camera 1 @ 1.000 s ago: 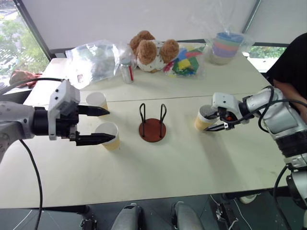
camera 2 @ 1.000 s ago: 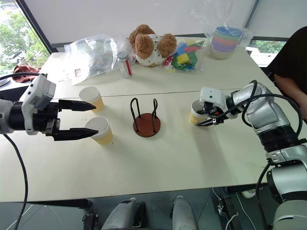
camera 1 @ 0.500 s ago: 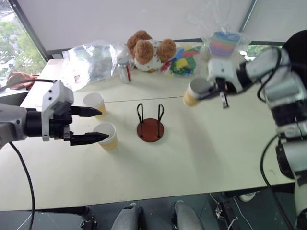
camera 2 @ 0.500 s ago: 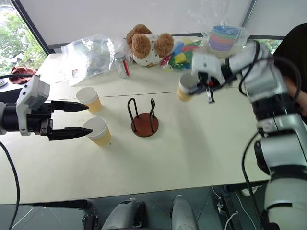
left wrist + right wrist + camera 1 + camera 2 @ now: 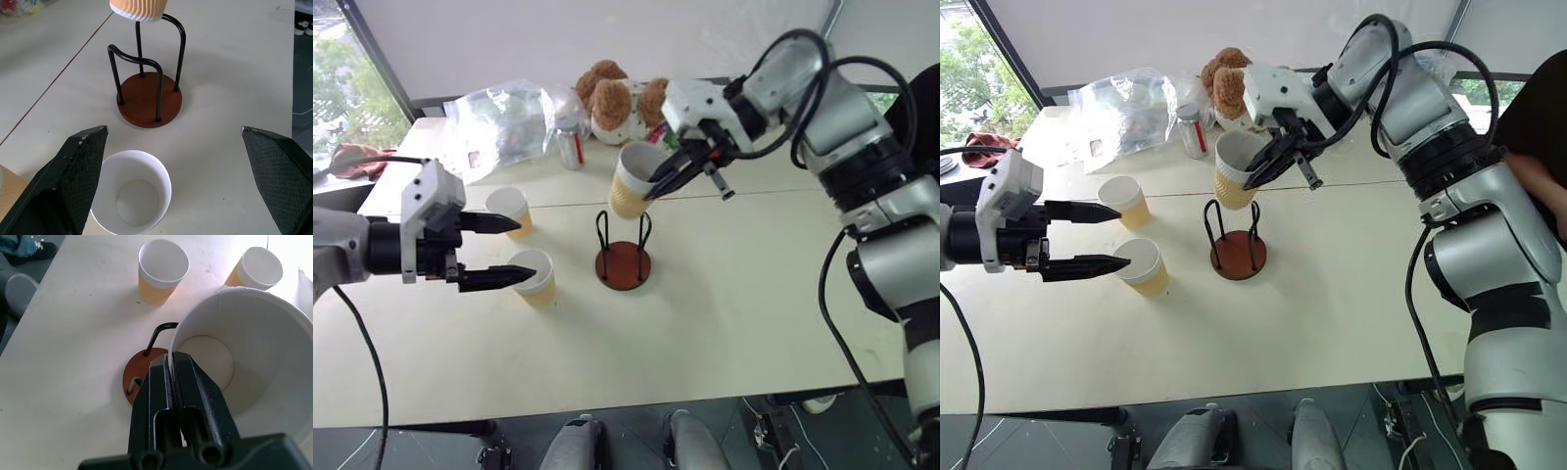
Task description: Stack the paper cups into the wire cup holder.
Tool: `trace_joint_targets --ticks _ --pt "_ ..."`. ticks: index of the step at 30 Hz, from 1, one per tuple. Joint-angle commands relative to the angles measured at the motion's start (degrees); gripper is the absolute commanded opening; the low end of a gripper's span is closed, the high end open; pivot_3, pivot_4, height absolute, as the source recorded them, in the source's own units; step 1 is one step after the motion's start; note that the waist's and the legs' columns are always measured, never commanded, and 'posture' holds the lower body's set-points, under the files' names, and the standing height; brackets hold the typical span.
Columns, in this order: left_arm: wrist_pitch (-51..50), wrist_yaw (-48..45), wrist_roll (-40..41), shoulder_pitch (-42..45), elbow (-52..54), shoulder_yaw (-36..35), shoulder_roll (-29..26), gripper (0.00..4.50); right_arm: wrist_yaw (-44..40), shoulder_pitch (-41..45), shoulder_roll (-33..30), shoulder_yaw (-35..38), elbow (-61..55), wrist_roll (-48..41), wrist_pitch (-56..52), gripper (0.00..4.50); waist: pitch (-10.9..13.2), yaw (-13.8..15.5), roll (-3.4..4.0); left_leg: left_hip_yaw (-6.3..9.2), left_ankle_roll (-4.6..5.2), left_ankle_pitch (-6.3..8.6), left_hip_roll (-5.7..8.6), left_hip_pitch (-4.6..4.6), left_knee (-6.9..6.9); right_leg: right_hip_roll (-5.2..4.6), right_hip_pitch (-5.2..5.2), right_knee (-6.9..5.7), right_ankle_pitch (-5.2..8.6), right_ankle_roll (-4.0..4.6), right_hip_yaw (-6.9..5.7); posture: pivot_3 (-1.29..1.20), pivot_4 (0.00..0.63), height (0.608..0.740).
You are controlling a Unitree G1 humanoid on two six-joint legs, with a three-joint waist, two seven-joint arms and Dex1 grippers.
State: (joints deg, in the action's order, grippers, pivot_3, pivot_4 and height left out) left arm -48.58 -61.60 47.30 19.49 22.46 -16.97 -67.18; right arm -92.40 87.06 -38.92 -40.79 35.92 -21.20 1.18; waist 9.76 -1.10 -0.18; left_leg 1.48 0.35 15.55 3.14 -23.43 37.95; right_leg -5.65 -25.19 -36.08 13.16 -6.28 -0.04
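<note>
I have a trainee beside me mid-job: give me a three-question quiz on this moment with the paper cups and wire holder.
1. True or false: the right gripper is shut on the rim of a white-and-orange tapered paper cup, one finger inside and one outside.
2. Where is that held cup? A. seated in the black wire cup holder with a round dark-red base; B. in the air above the holder; C. lying on the pale table.
3. How many cups stand on the table near the open left gripper?

Key: 1 true. 2 B. 3 two: the near cup and the far cup.
</note>
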Motion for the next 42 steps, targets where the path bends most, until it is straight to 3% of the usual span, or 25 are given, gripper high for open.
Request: trace_joint_targets --ticks 1,15,19,22,27,31,35,38,42 --pt "-0.64 0.80 1.04 -1.36 1.67 -3.53 0.05 4.50 -0.10 2.03 1.39 -1.06 1.91 -1.39 2.31 0.04 0.00 -0.10 0.00 0.00 0.00 0.00 -0.01 0.00 0.00 0.00 0.00 -0.01 0.00 0.00 0.00 0.00 0.150 0.740" --pt "-1.66 2.85 4.02 -3.52 3.40 -6.25 1.64 4.50 -0.10 2.53 5.35 -6.73 6.90 -2.37 4.09 0.04 0.01 -0.02 0.01 0.00 -0.17 -0.10 -0.03 -0.01 0.00 0.01 -0.04 -0.05 0.00 0.00 0.00 0.00 0.150 0.740" --pt "-0.92 2.82 3.28 -3.65 3.10 -5.63 1.68 4.50 -0.10 2.84 5.71 -7.00 7.22 -3.00 3.67 1.24 0.01 -0.04 0.01 0.00 -0.18 -0.10 -0.03 -0.01 0.00 0.01 -0.05 -0.04 0.00 0.00 0.00 0.00 0.150 0.740" --pt "0.28 2.18 1.78 -3.62 2.28 -5.04 1.30 4.50 -0.10 3.44 5.93 -6.06 7.89 -4.02 2.93 2.71 0.01 -0.04 0.01 0.00 -0.19 -0.11 -0.03 -0.01 0.00 0.01 -0.05 -0.04 0.00 0.00 0.00 0.00 0.150 0.740" --pt "3.42 -0.06 -3.35 -3.92 1.19 -4.07 -1.70 4.50 -0.10 2.92 3.56 -1.40 7.78 -4.97 1.19 2.71 0.02 0.04 0.01 0.00 -0.19 -0.11 -0.03 -0.01 -0.01 0.01 -0.05 -0.04 0.00 0.00 0.00 0.00 0.150 0.740" --pt "9.20 -4.84 -10.27 -8.60 0.00 -3.84 -5.94 4.50 -0.10 -1.98 -3.64 3.85 -2.45 -11.62 -7.79 2.71 0.03 0.48 0.02 0.01 -0.18 -0.10 -0.01 -0.02 -0.05 -0.02 -0.03 0.00 0.00 0.01 0.00 0.00 0.150 0.740" --pt "12.59 -6.32 -12.66 -10.52 -0.73 -3.34 -5.15 4.50 -0.08 -13.83 -12.59 12.88 -22.48 -21.40 -24.18 2.71 0.03 0.54 0.01 0.03 0.24 0.15 -0.02 -0.04 -0.07 -0.09 0.02 0.10 0.01 0.01 -0.03 0.00 0.150 0.740" --pt "12.64 -7.09 -12.53 -10.53 0.58 -1.11 -4.79 4.50 8.38 -27.84 -18.00 20.93 -40.23 -29.04 -36.71 2.71 0.03 0.53 0.02 0.04 0.32 0.19 -0.03 -0.11 -0.05 -0.23 0.02 0.12 0.01 0.01 -0.06 0.00 0.150 0.740" --pt "15.65 -7.28 -15.95 -8.59 -0.09 3.85 -4.50 4.50 22.54 -38.33 -16.03 28.95 -48.85 -31.54 -44.13 2.71 0.06 0.09 0.08 -0.14 0.34 0.21 -0.04 -0.09 -0.02 -0.30 -0.04 0.11 0.00 0.01 0.01 0.00 0.150 0.740"
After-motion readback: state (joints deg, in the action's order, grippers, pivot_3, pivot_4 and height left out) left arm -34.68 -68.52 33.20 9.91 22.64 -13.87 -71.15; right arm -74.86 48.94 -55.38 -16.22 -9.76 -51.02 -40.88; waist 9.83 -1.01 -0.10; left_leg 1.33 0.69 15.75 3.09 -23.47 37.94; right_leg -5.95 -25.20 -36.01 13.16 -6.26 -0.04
